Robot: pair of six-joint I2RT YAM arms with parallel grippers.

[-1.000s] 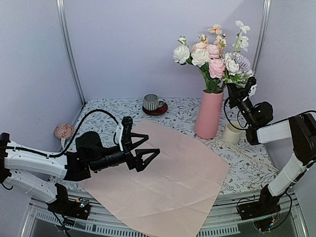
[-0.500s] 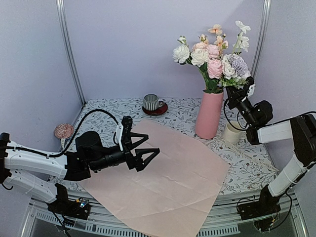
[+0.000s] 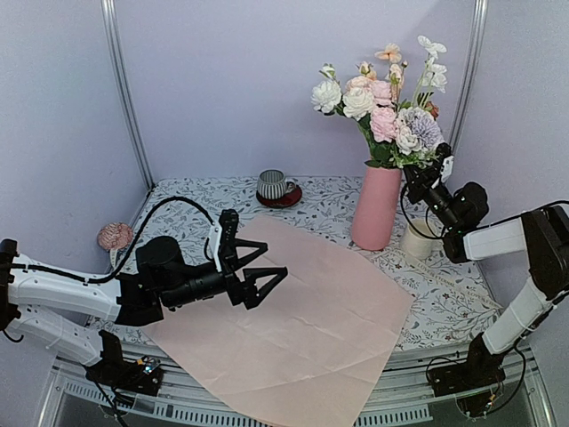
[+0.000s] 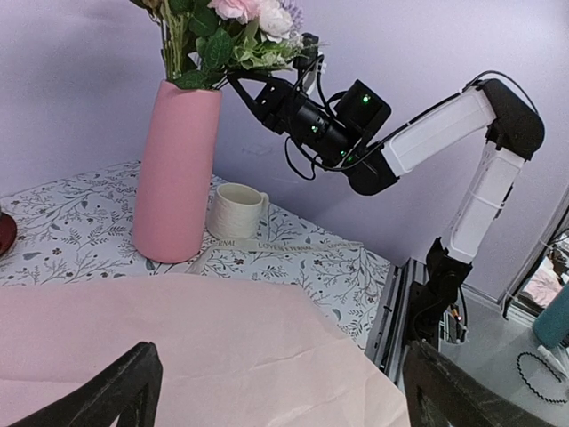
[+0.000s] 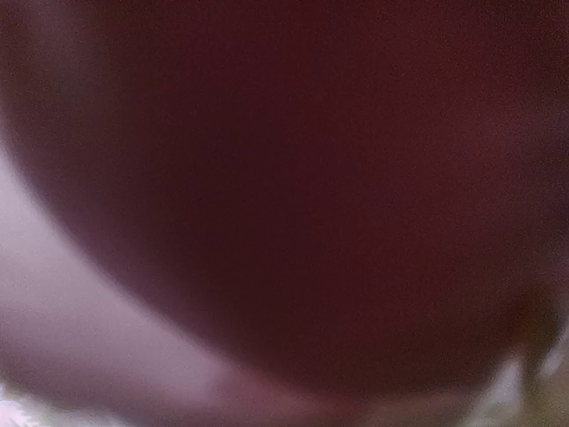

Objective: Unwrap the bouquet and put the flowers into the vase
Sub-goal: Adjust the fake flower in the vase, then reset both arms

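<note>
The flowers stand in the tall pink vase at the back right, blooms fanned out above its mouth. My right gripper is nearly shut, its tips among the leaves on the right side of the stems just above the vase rim. Whether a stem is pinched does not show. The right wrist view is a dark maroon blur. The pale pink paper lies flat and unfolded on the table. My left gripper hovers open over the paper's left part, nothing between its fingers.
A cream mug stands right of the vase, with a cream ribbon lying in front of it. A striped cup on a red saucer sits at the back. A pinkish bloom lies at the table's left edge.
The right gripper closed a little further and shifted slightly left and down at the stems; the lilac and white blooms on the right moved left with it. The left arm stayed still.
</note>
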